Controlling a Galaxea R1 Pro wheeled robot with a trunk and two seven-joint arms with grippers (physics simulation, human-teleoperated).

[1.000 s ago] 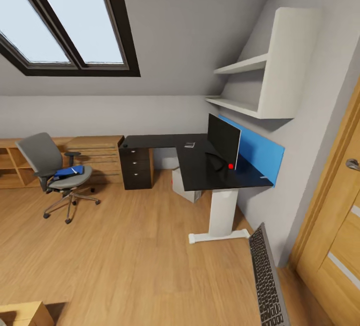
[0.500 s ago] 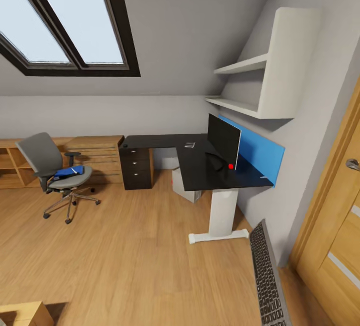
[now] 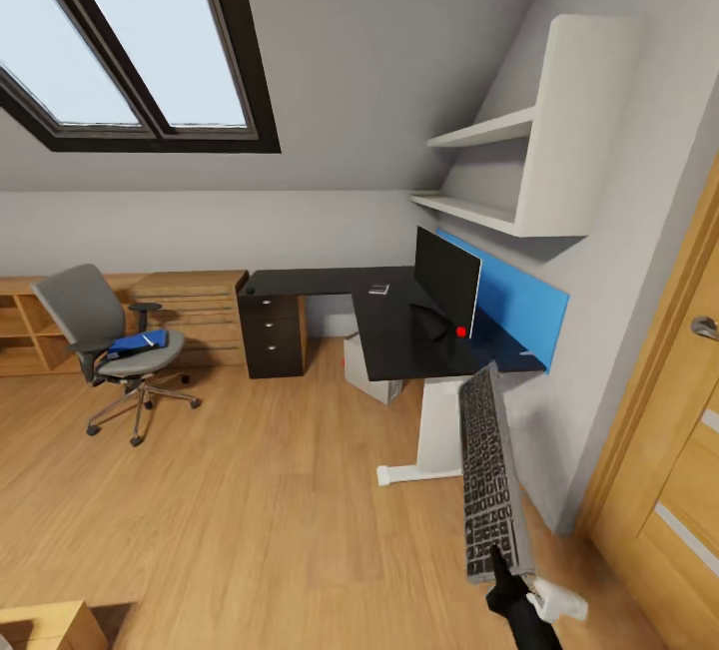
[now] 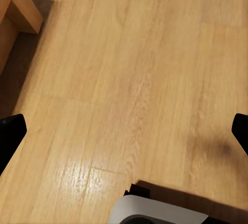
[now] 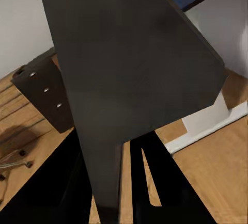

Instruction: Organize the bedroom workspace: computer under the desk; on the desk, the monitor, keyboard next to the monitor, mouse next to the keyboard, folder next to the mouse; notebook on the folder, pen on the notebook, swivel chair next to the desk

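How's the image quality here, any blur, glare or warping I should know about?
Head view: sharp, but wide-angle warping bends the walls and door frame. Left wrist view: soft, with a pale sheen on the floor. Right wrist view: the keyboard sits so near that its underside is a dark, featureless slab.

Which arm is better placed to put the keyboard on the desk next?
The right. Its gripper already clamps the keyboard by the near end, raised close to the desk near the monitor. The left gripper hangs open over bare floor.
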